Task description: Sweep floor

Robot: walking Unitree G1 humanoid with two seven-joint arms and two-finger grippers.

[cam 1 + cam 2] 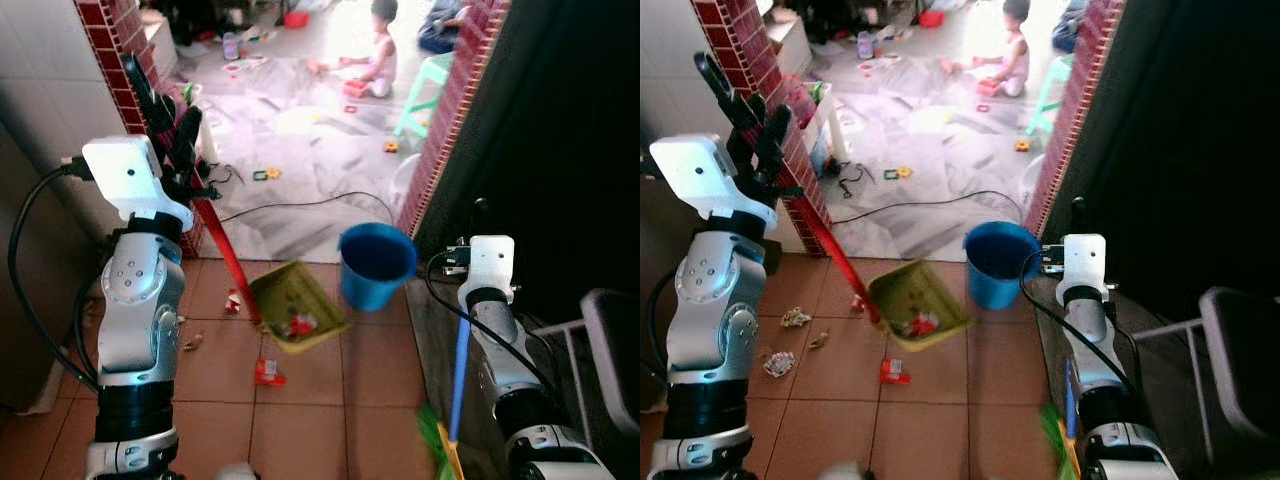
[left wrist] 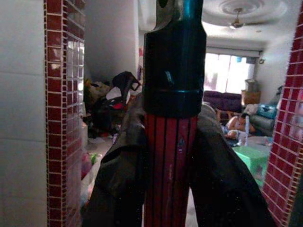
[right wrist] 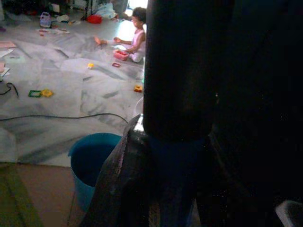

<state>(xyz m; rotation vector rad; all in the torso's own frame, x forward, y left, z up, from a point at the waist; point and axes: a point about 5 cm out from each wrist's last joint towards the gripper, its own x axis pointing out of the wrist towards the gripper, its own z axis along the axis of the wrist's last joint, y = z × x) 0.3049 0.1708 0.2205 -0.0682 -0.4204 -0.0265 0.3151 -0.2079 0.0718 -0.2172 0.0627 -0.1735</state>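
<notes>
A lived-in home: toys [image 1: 266, 173] strewn over a marble floor [image 1: 300, 200], a sofa [image 2: 222, 100], a ceiling fan [image 2: 235, 8].

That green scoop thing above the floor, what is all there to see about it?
The dustpan is yellow-green, plastic by its look, with a long red handle slanting up to the left gripper, shut on the handle's top. Its pan is tilted in the air above the brown tiles, next to the blue bucket. Red and white scraps lie in it; another red scrap lies on the tiles nearby.

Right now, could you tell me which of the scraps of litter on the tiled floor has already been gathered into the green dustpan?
The red scrap lying inside the green dustpan. The other red scraps lie on bare tiles outside it.
</notes>
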